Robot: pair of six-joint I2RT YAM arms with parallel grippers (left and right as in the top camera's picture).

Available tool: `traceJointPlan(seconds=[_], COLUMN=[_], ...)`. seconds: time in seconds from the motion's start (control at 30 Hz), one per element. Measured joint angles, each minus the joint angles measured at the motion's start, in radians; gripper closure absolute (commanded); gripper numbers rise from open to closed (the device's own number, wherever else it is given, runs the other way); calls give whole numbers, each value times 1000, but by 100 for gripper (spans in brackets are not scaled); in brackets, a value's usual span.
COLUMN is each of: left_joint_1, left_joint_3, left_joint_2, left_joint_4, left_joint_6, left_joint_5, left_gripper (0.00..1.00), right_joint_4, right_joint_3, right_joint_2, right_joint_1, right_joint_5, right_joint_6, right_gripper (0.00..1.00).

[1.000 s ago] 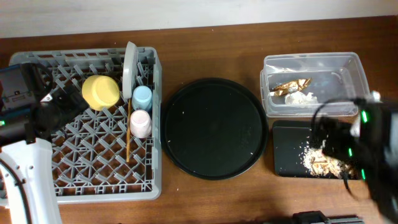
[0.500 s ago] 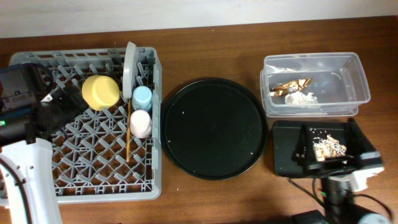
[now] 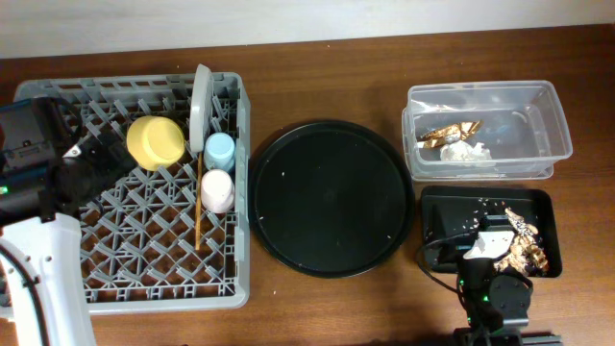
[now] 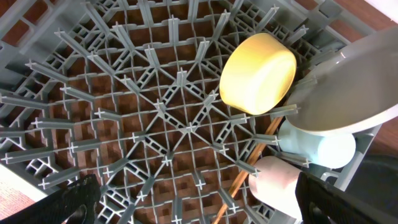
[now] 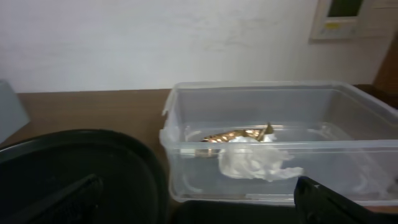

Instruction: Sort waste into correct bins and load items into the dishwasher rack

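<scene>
grey rack (image 3: pixel 144 279) at left held bowl (image 3: pixel 156 142), blue cup (image 3: pixel 220 151), pink cup (image 3: pixel 217 189), plate (image 3: pixel 200 106) and chopsticks (image 3: pixel 198 226). wrapper (image 3: pixel 449 132) and tissue (image 3: pixel 466 151) lay in tub (image 3: pixel 553 125) upper right, scraps (image 3: pixel 527 245) in black tray (image 3: pixel 442 231) below. left gripper (image 4: pixel 205 199) and right gripper (image 5: pixel 199 199) gaped, empty. risk: right gripper, over the tray, could clip its rim and scatter scraps.

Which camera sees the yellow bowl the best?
The left wrist view: the yellow bowl looks big and close there, sitting in the dishwasher rack. The overhead view shows it too, but small. The right wrist view does not show it at all.
</scene>
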Motion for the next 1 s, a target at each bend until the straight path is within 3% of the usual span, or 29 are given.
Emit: traceJointPlan(seconds=[0.77, 0.9, 1.0], left_joint_1=[0, -36, -143], left_joint_3=[-8, -86, -203], left_joint_2=[-6, -143, -389], left_joint_4=[4, 6, 9], left_joint_6=[0, 0, 0], left_joint_5=[0, -4, -4], left_gripper=[1, 1, 1], right_joint_4=[0, 0, 0], right_joint_3=[0, 0, 0], right_joint_2=[0, -1, -1], right_joint_1=[-7, -7, -8], right_joint_5=[0, 0, 0], right_joint_6=[-1, -1, -1], right_gripper=[1, 1, 1])
